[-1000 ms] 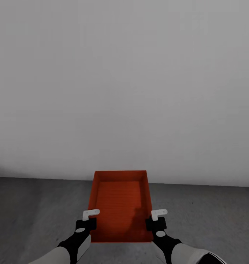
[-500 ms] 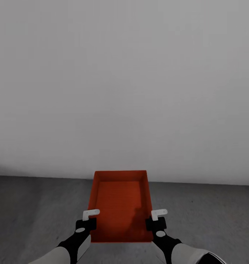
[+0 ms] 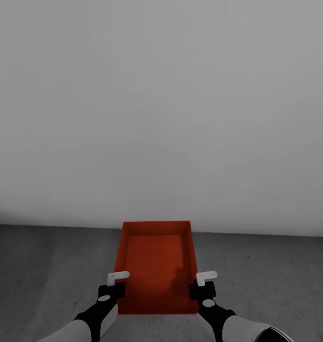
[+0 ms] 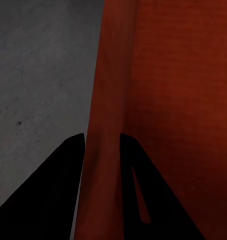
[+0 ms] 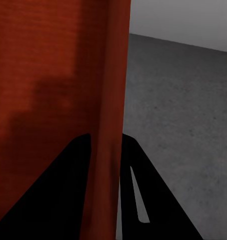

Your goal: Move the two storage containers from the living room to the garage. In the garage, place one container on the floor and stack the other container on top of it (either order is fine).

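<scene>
Above the grey concrete floor (image 3: 47, 280), near the pale wall (image 3: 161, 109), the robot is carrying one orange-red storage container (image 3: 156, 266) level between both arms. The left tool (image 3: 115, 284) is pinching the bin's left side wall, its fingers (image 4: 68, 180) closed onto the thin rim; the right tool (image 3: 203, 283) is doing the same on the right wall. Gripping opposite walls is probably keeping the bin balanced and upright for setting down in the garage.

Black wrists with round grey discs, white forearm shells, and each hand (image 3: 115, 280) (image 3: 205, 279) black-fingered.
</scene>
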`<state>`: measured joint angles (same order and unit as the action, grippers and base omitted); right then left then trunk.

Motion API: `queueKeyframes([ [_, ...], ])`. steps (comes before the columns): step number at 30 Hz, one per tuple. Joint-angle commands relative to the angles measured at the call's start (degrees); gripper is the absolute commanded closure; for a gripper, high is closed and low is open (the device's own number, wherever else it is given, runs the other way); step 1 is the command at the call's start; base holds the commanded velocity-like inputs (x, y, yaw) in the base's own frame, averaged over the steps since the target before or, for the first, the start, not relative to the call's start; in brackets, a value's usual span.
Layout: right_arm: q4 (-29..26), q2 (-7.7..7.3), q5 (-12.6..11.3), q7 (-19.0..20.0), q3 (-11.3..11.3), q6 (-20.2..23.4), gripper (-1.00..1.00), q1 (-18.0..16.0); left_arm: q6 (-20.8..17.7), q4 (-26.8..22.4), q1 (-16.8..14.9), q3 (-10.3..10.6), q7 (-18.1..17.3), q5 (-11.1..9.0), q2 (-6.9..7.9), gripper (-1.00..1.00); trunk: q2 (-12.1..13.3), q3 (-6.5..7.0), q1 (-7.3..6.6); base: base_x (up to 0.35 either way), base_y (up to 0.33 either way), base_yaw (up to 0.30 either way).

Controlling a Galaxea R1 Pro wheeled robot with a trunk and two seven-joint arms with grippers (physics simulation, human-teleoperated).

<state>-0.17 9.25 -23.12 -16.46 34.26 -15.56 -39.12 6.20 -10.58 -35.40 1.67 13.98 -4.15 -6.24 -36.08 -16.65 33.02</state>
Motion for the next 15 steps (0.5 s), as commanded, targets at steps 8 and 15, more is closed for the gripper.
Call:
queueKeyframes([
  [8,-0.7,0.06,0.3,-0.2,-4.2,0.2,1.0,-0.1,0.4,0.0,0.0,-0.7,0.7,0.3,0.0,1.0,-0.1,-0.81,0.01,0.0,0.0,0.0],
  [15,-0.7,0.06,0.3,-0.2,-4.2,0.2,1.0,-0.1,0.4,0.0,0.0,-0.6,0.7,0.3,0.0,1.0,-0.1,-1.44,0.01,0.0,0.0,0.0],
])
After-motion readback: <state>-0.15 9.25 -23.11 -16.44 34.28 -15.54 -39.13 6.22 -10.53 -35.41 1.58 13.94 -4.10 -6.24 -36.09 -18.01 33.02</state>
